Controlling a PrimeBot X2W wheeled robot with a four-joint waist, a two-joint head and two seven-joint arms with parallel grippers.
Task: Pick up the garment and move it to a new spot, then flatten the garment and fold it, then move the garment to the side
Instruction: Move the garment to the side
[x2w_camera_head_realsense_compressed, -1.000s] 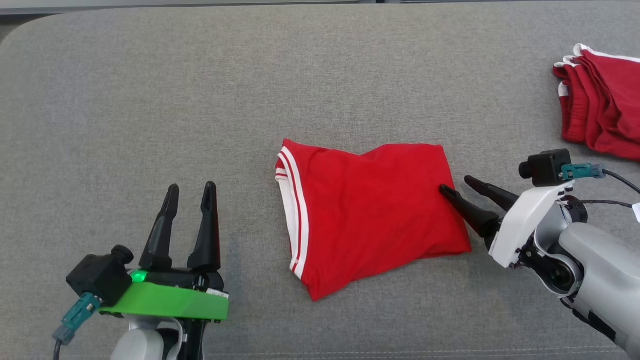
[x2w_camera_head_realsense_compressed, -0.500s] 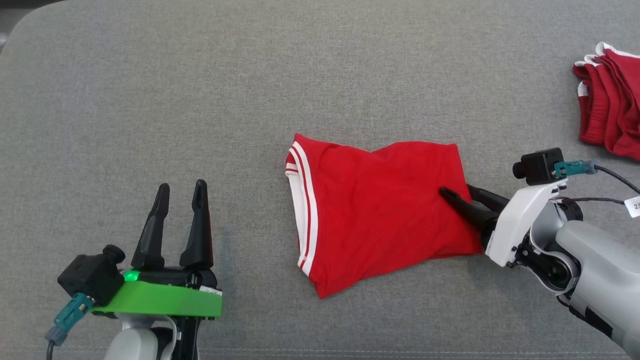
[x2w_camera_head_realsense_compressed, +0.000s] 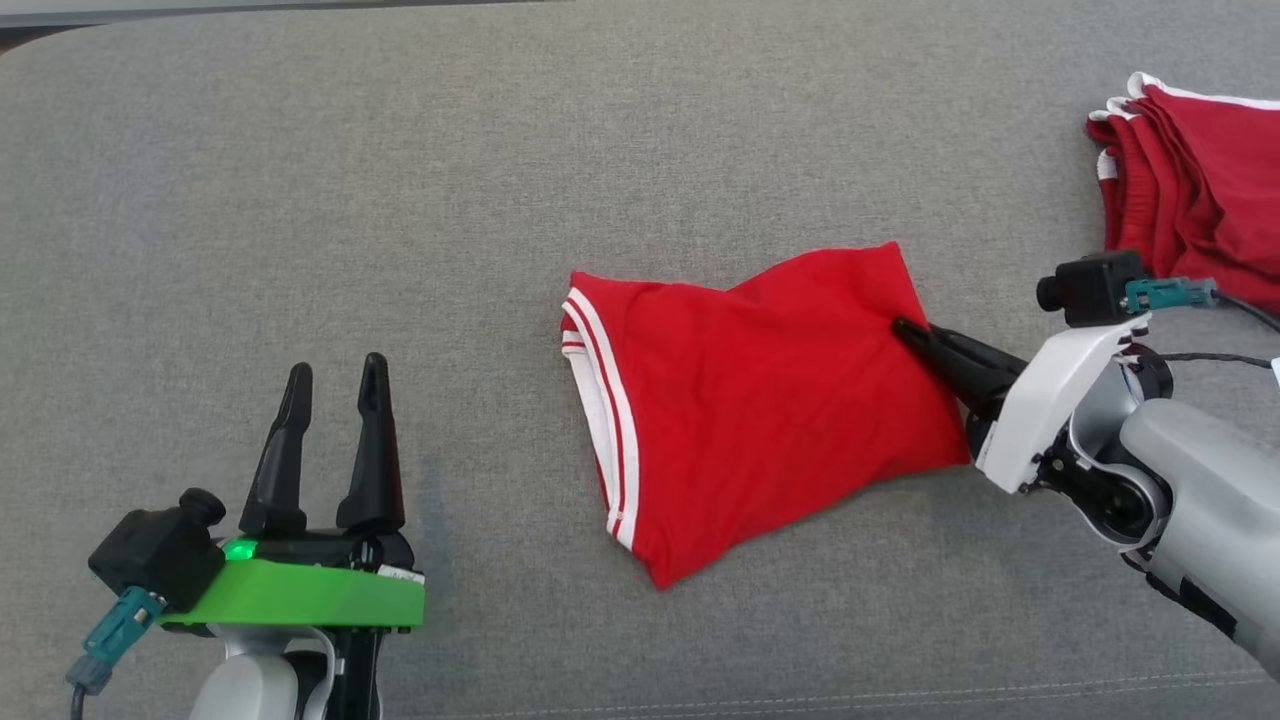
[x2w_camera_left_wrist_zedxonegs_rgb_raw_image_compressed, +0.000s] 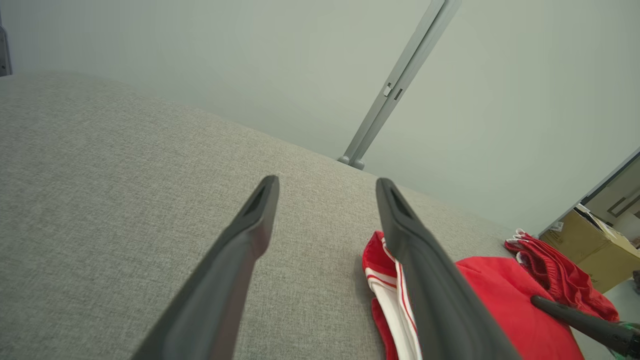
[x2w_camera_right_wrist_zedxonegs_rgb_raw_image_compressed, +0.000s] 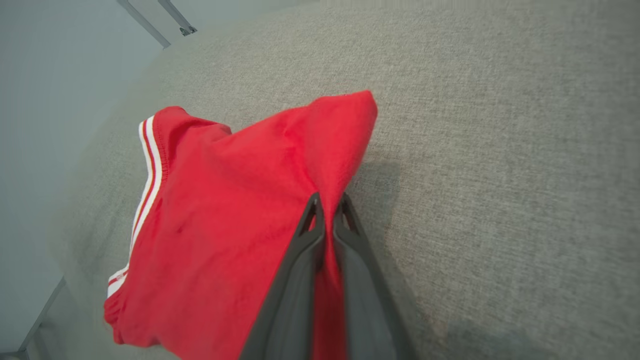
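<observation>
Head view, looking down at the grey surface (x2w_camera_head_realsense_compressed: 300, 180): red garment (x2w_camera_head_realsense_compressed: 760, 420) lying folded around the middle, white-striped edge toward the left, right edge bunched up and pinched tight by the right gripper (x2w_camera_head_realsense_compressed: 905, 330). Same story from the right wrist view, both fingers squeezed together with a fold of red cloth sandwiched between them. Left gripper (x2w_camera_head_realsense_compressed: 335, 372) parked at lower left, well apart from the garment, fingers spread with nothing between, plus a pile (x2w_camera_head_realsense_compressed: 1190, 180) of more red clothes off at far right.
</observation>
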